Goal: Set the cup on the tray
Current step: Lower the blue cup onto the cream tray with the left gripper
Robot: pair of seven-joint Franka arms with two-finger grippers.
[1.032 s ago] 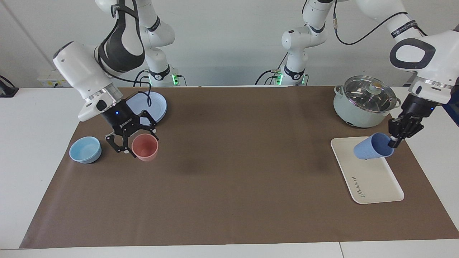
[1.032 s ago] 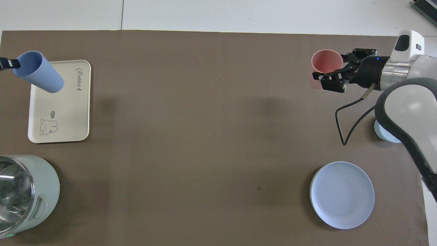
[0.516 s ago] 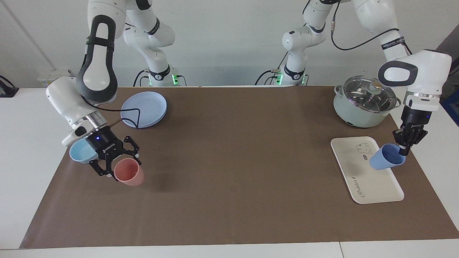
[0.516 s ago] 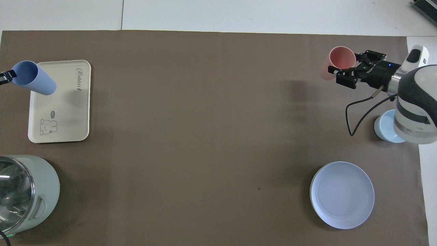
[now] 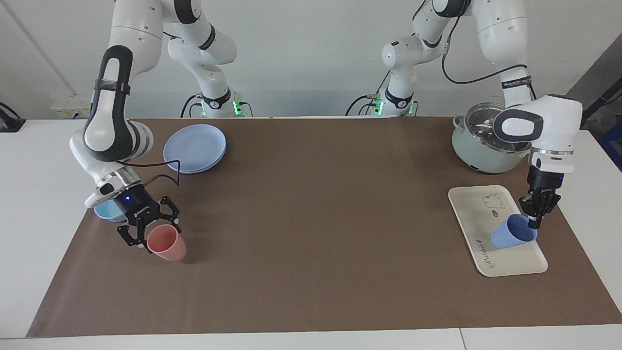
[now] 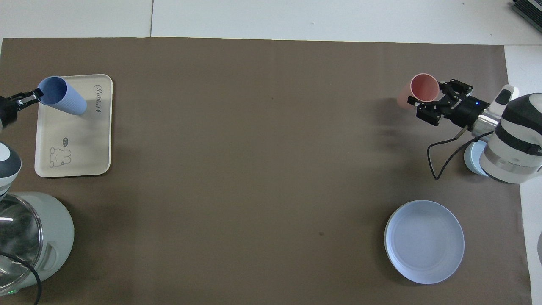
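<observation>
While the left gripper [image 5: 534, 221] pinches the blue cup [image 5: 512, 234] by its rim, the tilted cup has come down onto the cream tray [image 5: 474, 214]. Setting it upright and letting go likely remain. The right gripper [image 5: 146, 238] has lowered its clamped pink cup [image 5: 167, 243] to the table.

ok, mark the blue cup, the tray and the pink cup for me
blue cup [image 5: 509, 235], facing view, on its side wall.
tray [image 5: 474, 209], facing view, on bare floor near the bear drawing.
pink cup [image 5: 167, 245], facing view, on its side wall.

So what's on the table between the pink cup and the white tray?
Nothing: just bare brown mat runs from the pink cup to the tray, clearest in the overhead view.
</observation>
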